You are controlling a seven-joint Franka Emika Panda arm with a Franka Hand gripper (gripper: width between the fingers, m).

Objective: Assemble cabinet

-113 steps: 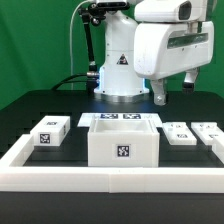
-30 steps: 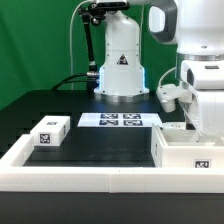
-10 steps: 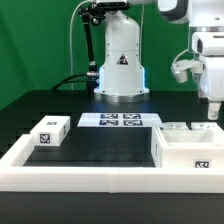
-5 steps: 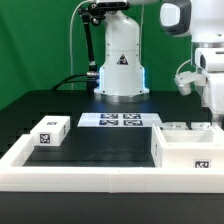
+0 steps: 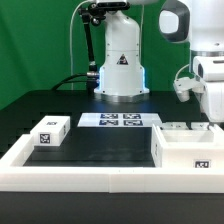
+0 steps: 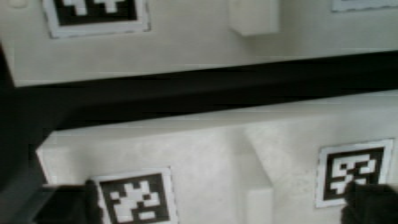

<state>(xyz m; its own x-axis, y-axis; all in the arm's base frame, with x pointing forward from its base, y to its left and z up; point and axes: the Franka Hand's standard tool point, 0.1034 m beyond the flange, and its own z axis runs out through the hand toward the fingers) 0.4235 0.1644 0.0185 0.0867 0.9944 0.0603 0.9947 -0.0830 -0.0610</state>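
The cabinet body, a white open-topped box with a tag on its front, stands in the front corner at the exterior view's right, against the border frame. Two small white tagged pieces lie behind it. Another tagged white piece lies at the left. My gripper hangs just above the right small pieces. In the wrist view my gripper is open and empty, with its dark fingertips wide apart over one white piece with two tags.
The marker board lies flat at the back middle before the robot base. The low white border frame runs along the front and both sides. In the wrist view, more white tagged surfaces lie past a dark gap.
The cabinet body went from the front middle to the front right corner and was let go. In the last second the gripper has come down toward the small pieces at the right.
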